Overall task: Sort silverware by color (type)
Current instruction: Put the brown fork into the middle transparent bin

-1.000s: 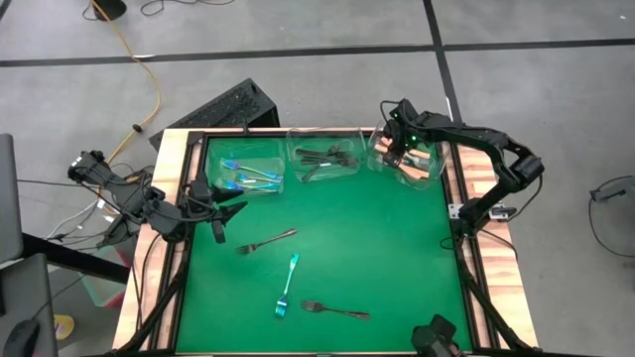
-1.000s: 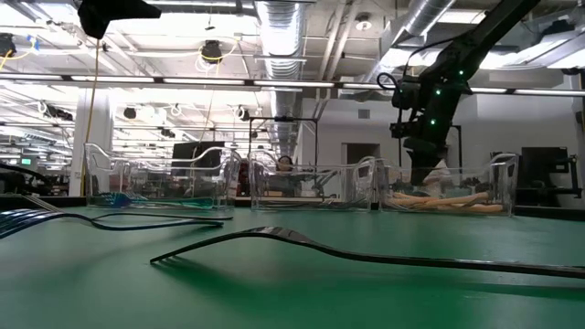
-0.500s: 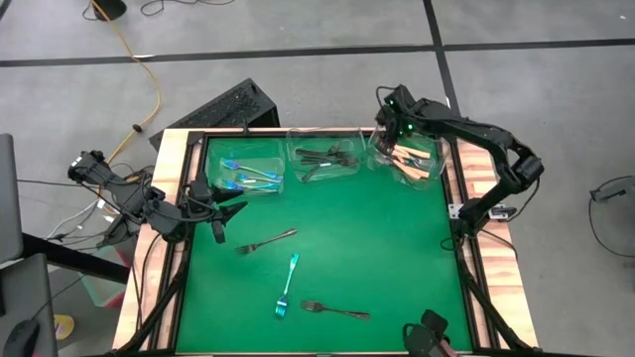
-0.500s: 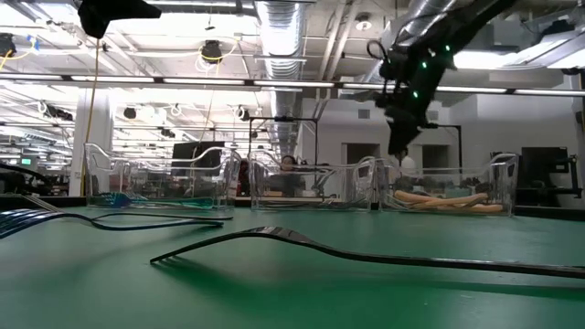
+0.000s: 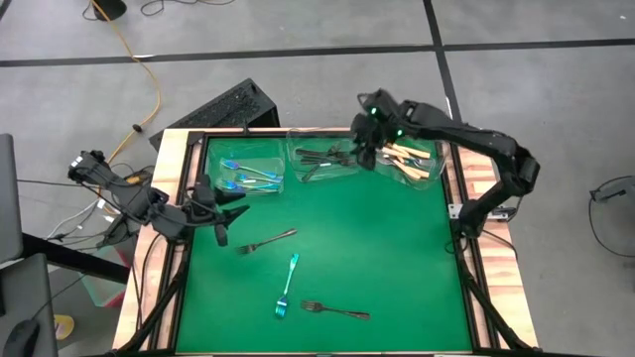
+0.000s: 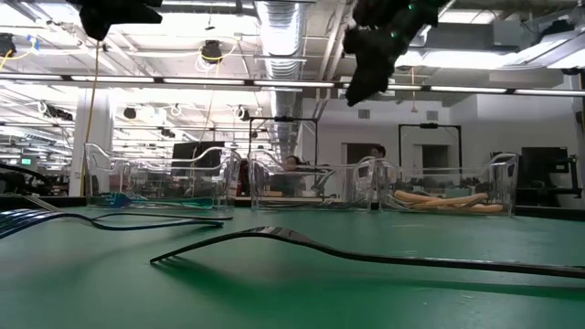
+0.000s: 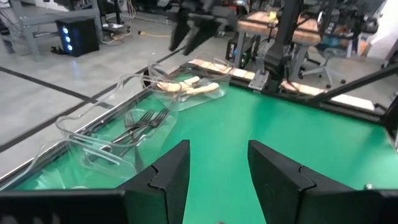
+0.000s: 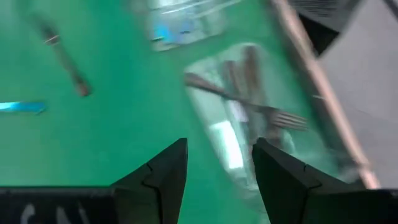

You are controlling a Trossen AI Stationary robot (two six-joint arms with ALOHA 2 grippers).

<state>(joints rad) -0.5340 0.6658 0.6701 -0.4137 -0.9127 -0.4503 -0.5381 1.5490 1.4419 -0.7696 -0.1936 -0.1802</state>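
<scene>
Having swung from cream-fork tub (image 5: 413, 160) toward middle tub (image 5: 326, 159), right gripper (image 5: 367, 149) hovering empty, fingers apart; three forks (image 5: 289, 285) lying loose on mat (image 5: 387, 258), light, stiff, slippery, best pinched mid-handle; left gripper (image 5: 220, 211) waiting apart.

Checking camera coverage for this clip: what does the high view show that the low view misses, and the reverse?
Only the high view shows the whole left claw, open and waiting at the table's left edge, and all three loose forks laid out: a dark fork, a blue-teal fork and another dark fork.

Only the low view shows the room behind the table.

Both show the three clear tubs, the cream-handled forks, and the right claw raised and empty.
</scene>
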